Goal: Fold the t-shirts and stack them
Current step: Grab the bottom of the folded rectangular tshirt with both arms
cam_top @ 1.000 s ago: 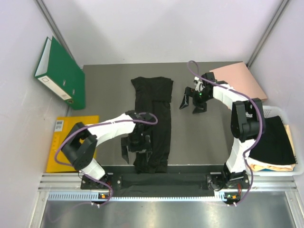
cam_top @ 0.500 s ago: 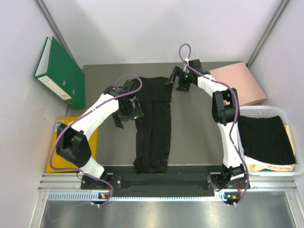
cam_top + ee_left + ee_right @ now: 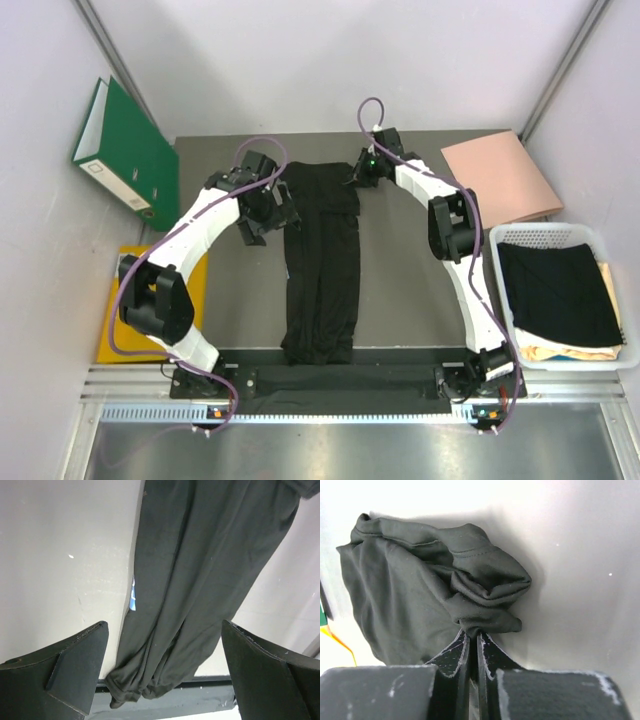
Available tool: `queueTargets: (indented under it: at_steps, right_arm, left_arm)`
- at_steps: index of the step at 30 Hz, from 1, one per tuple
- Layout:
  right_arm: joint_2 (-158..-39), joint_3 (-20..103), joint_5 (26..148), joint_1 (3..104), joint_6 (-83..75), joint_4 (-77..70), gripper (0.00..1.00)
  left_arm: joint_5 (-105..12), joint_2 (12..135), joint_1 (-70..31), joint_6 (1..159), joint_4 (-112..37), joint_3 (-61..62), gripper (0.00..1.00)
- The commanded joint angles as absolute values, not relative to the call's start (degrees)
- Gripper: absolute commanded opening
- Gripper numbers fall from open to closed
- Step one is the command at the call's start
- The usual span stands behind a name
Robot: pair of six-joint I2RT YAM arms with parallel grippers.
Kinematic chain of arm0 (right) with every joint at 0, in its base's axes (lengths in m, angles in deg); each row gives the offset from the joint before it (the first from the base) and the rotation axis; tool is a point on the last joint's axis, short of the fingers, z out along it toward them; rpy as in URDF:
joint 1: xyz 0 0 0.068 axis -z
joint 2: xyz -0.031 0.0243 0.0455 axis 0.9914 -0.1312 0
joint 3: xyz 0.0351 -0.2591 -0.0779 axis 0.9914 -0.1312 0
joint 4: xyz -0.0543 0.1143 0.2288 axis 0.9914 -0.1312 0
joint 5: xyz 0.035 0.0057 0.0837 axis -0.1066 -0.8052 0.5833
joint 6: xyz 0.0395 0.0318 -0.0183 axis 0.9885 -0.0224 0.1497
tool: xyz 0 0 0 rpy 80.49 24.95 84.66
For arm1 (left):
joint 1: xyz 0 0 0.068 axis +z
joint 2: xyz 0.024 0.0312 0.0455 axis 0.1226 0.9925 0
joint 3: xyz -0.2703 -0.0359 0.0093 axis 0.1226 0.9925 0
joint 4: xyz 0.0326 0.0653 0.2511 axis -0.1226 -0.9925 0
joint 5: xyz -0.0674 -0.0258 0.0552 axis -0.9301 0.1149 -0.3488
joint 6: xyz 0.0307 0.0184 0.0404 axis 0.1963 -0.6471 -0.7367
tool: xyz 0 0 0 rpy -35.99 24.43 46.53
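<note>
Bright, even light; soft shadows.

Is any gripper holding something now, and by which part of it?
The right gripper pinches the black t-shirt by a bunched fold at its far right corner. The left gripper is open and holds nothing.

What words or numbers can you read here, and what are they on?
No words or numbers are readable.
Green binder: white spine label, too small to read.
Yellow folder: white sticker, too small to read.
Black t-shirt: no print shows.
</note>
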State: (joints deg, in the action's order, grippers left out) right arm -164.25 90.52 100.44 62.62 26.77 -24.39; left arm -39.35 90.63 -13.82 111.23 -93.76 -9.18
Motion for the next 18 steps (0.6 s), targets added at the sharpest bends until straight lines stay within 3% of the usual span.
queueTargets:
  at_steps: [1,11,13,14,15,18]
  right_arm:
    - [-164.0,95.4,95.7,63.6,26.8,-22.8,0.0]
    - [-168.3,104.3,96.6,69.4,33.6,-13.2,0.04]
    - [-168.7,104.2,97.0,70.1,33.5,-12.3,0.38]
    - [-168.2,103.9,98.3,70.2,32.1,-11.4,0.51]
    - [-167.7,103.7,98.5,70.4,31.0,-11.6,0.75]
    - [-161.8,98.6,98.8,70.5,26.7,-12.2,1.0]
  left_arm:
    - [-42.6,90.6,-13.7,110.9,-91.7,-7.9,0.99]
    - [-43.4,96.7,-13.7,112.3,-91.2,-11.3,0.99]
    - [-44.0,98.8,-13.7,112.4,-91.8,-13.8,0.99]
    - [-44.6,99.4,-13.7,112.2,-91.8,-14.4,0.99]
    - [-45.0,99.8,-13.6,112.0,-91.7,-15.0,0.99]
    - [-45.5,100.0,-13.6,110.7,-91.0,-14.7,0.99]
